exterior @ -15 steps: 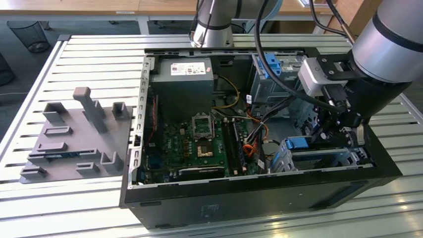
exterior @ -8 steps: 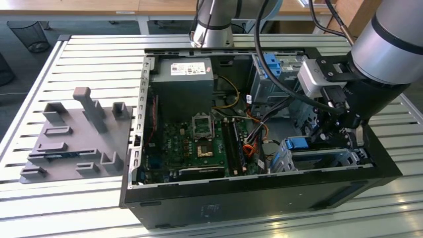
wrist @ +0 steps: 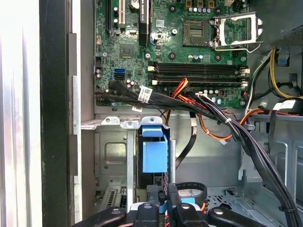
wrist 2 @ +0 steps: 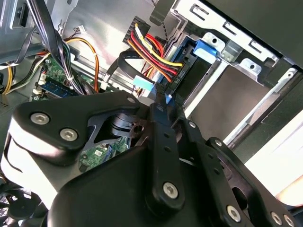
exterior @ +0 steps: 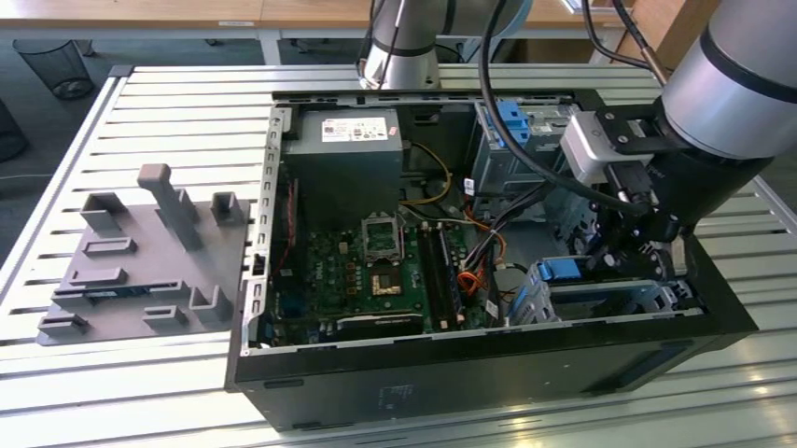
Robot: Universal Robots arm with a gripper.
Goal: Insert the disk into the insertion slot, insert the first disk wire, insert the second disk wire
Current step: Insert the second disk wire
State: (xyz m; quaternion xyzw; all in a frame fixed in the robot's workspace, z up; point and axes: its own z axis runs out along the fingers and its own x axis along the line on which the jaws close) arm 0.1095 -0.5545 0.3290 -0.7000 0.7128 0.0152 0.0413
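Note:
The disk, in its bright blue frame (exterior: 566, 271) (wrist: 154, 147), lies inside the insertion slot (exterior: 617, 301), the low silver cage (wrist 2: 246, 66) at the case's corner on the exterior view's right. A black connector with red, yellow and black wires (wrist 2: 158, 53) sits against the disk's end. My gripper (exterior: 617, 264) hangs just over that end. In both wrist views its tips (wrist 2: 163, 98) (wrist: 164, 208) are part open around a small blue connector of a flat black wire (wrist 2: 124, 57), right beside the first connector.
The open computer case (exterior: 498, 369) holds a green motherboard (exterior: 373, 261), a power supply (exterior: 342, 159) and a taller grey bay with a blue tab (exterior: 517, 126). A thick black cable bundle (wrist: 199, 105) crosses above the cage. A grey fixture plate (exterior: 137, 252) lies at the exterior view's left.

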